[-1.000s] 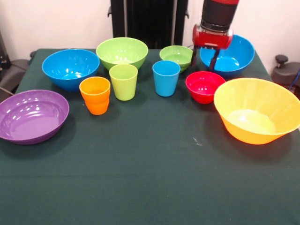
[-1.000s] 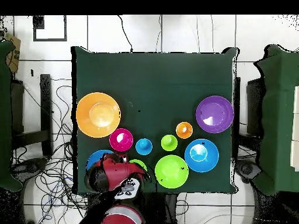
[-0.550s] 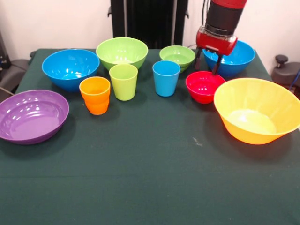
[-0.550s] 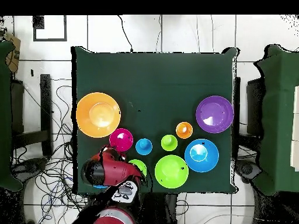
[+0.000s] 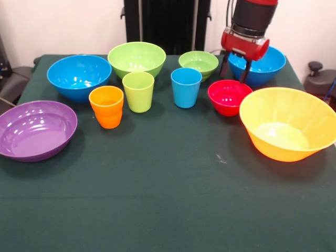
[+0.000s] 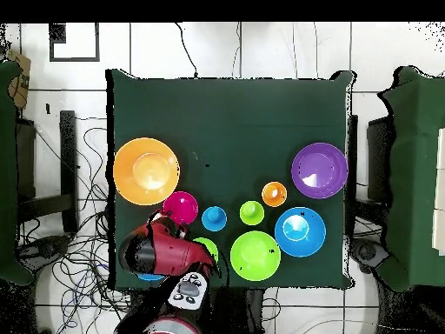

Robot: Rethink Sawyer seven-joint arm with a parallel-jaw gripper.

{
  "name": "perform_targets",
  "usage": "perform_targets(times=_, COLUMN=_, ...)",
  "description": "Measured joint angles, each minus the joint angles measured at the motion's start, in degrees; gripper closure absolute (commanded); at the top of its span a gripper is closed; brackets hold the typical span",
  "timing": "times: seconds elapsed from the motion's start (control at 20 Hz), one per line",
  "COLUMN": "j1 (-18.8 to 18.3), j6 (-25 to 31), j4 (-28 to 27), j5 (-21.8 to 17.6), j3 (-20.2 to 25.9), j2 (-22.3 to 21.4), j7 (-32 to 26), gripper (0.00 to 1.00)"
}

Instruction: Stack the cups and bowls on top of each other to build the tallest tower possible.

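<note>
You have nothing stacked yet: every piece stands apart and upright on the desk. Take the blue cup as your landmark in the front view. Left of it stand the lime green cup and the orange cup. Behind them sit a blue bowl, a large green bowl and a small green bowl. The purple bowl lies far left. Right of the landmark you see the red bowl, another blue bowl and the big yellow-orange bowl.

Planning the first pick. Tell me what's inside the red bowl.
The red bowl looks empty; the gripper hangs above its far rim, hiding only part of the blue bowl behind.
</note>
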Motion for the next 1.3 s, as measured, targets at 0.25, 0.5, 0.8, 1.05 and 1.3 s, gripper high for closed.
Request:
perform_targets(times=0.25, j1=-2.2, j6=1.0, j4=0.0, j5=0.0, j3=0.4, j2=-1.7, j7=0.0, gripper=0.0)
perform_targets(times=0.5, j1=-4.1, j6=1.0, j4=0.0, j5=0.3, j3=0.5, j2=-1.4, j7=0.0, gripper=0.0)
perform_targets(times=0.8, j1=-5.3, j6=1.0, j4=0.0, j5=1.3, j3=0.8, j2=0.2, j7=0.0, gripper=0.0)
perform_targets(times=1.05, j1=-5.3, j6=1.0, j4=0.0, j5=2.5, j3=1.4, j2=2.6, j7=0.0, gripper=0.0)
perform_targets(times=1.3, j1=-5.1, j6=1.0, j4=-0.1, j5=3.0, j3=2.9, j2=5.4, j7=0.1, gripper=0.0)
